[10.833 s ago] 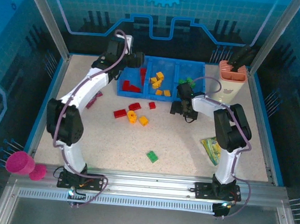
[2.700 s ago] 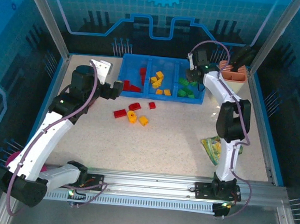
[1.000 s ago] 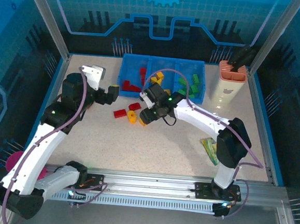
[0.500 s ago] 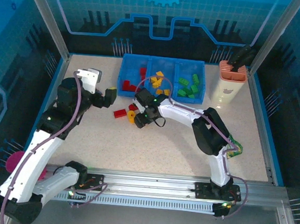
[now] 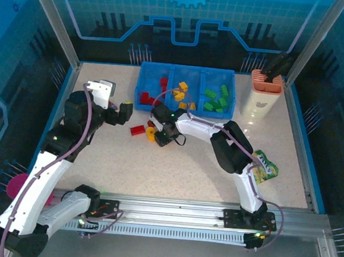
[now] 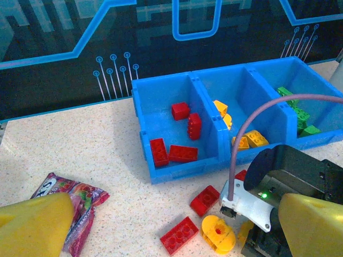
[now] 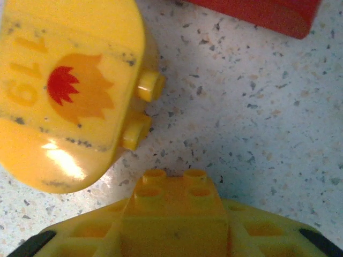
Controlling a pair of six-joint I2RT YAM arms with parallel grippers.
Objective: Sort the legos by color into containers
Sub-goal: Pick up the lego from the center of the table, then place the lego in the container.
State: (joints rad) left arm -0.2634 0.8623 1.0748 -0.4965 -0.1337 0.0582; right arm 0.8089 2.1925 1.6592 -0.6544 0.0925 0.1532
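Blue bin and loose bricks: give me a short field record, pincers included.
blue bin: three compartments side by side
left compartment: red bricks
middle compartment: orange-yellow bricks
right compartment: green bricks
unsorted: loose red bricks, yellow round piece
right pincer: low at a yellow brick, grip unclear
left pincer: open, empty

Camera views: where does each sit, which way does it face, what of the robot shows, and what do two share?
Top external: above and behind the bases, looking down the table at the blue bin; both arms show.
Left wrist: on the left arm, facing the bin and far wall; left fingers sit in the bottom corners.
Right wrist: just above the tabletop, looking down; right fingers flank a yellow brick.
Shared: both wrist views show the round yellow piece.
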